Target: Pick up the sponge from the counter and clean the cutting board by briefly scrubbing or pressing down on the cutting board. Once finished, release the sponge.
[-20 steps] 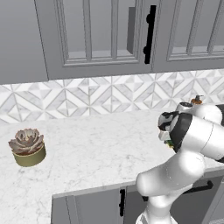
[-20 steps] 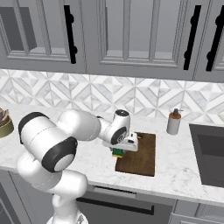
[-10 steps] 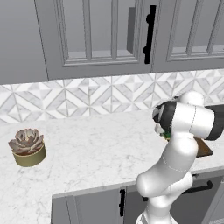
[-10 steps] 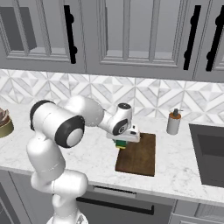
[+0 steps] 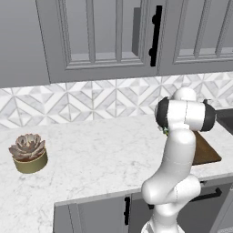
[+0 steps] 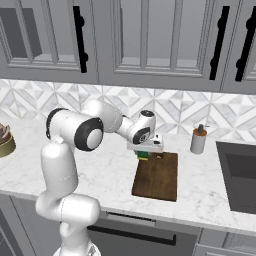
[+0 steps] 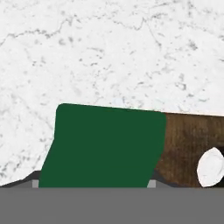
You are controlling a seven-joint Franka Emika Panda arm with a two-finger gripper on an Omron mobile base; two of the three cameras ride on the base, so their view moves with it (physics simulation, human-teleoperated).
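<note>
The sponge (image 6: 143, 155), green over yellow, sits between the fingers of my gripper (image 6: 145, 152), which is shut on it. It hangs at the far left corner of the dark brown cutting board (image 6: 158, 176), partly over the white counter (image 6: 107, 167). In the hand view the green sponge (image 7: 105, 146) fills the space in front of the gripper (image 7: 94, 183), with the board (image 7: 188, 138) to its right and the counter (image 7: 109, 52) beyond. Whether the sponge touches the board I cannot tell. In the left base view my own arm hides most of the board (image 5: 205, 151).
A small bottle (image 6: 198, 140) stands behind the board to its right, and a dark sink (image 6: 241, 175) lies further right. A potted succulent (image 5: 28, 152) sits far left on the counter. The tiled backsplash (image 6: 175, 110) runs close behind the gripper.
The gripper has carried the sponge along the board's left edge toward the backsplash, and the elbow has swung up and to the left.
</note>
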